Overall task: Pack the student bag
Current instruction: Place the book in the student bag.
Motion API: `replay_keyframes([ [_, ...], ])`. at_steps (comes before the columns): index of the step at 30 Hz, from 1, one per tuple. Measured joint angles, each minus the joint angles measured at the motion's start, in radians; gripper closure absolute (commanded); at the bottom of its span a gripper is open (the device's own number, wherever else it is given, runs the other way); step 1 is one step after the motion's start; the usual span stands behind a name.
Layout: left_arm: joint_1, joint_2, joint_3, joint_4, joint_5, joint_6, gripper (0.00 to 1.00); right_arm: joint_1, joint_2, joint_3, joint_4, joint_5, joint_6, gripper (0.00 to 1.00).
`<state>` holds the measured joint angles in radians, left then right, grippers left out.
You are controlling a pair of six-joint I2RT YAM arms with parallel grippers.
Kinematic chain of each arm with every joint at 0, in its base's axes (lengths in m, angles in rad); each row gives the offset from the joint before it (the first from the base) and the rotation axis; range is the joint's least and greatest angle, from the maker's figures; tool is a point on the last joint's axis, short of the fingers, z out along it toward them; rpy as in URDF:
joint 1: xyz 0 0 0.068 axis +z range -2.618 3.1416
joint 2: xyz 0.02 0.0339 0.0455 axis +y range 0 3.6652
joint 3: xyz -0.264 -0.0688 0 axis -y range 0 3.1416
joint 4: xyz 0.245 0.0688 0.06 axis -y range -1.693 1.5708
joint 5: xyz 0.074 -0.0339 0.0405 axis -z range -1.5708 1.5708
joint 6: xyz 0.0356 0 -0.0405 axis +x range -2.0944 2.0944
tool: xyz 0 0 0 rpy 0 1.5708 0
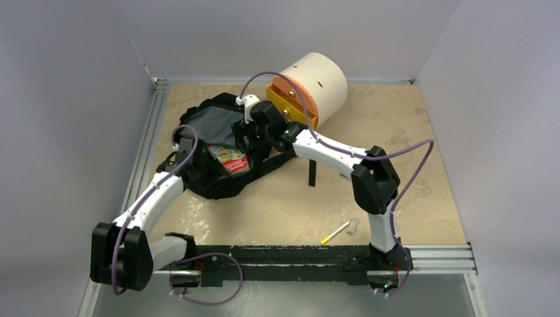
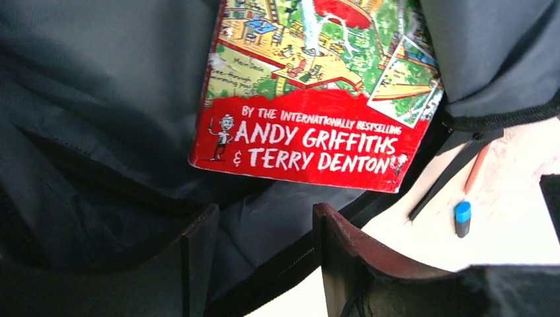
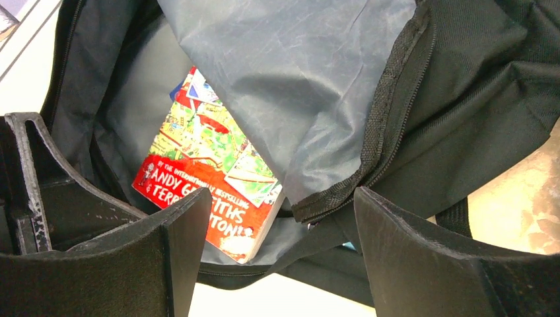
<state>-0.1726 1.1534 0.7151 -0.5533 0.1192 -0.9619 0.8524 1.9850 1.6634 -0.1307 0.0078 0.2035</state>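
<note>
Left arm [image 1: 148,201] and right arm [image 1: 330,152]: white shells, black joints. Purple cables [image 1: 403,150] ran along both. Claw fingers [image 3: 422,251] were black, scuffed.

- Book [image 2: 310,132], top ctr: cartoon cover, red band w/ white "ANDY GRIFFITHS & TERRY DENTON"; lies inside student bag [image 2: 99,99] on dark grey lining.
- Left gripper [image 2: 265,212], bottom ctr: fingers apart, bag's lining & zip edge btwn them, not pinched.
- Rt side: pale table [image 2: 522,205], black strap [image 2: 449,175], thin orange stick [image 2: 477,168], small blue-tipped item [image 2: 463,218].
</note>
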Motion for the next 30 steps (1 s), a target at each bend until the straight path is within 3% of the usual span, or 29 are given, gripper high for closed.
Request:
replay_keyframes([
  [21,0.000,0.003,-0.113,0.209,-0.057,-0.257,0.46,-0.085,0.033,-0.061,0.097,-0.037,0.152,0.22],
  [26,0.000,0.003,-0.114,0.212,-0.072,-0.275,0.46,-0.087,0.066,-0.062,0.143,-0.136,0.164,0.30],
  [30,0.000,0.003,-0.114,0.212,-0.087,-0.277,0.46,-0.082,0.095,-0.062,0.153,-0.196,0.168,0.52],
])
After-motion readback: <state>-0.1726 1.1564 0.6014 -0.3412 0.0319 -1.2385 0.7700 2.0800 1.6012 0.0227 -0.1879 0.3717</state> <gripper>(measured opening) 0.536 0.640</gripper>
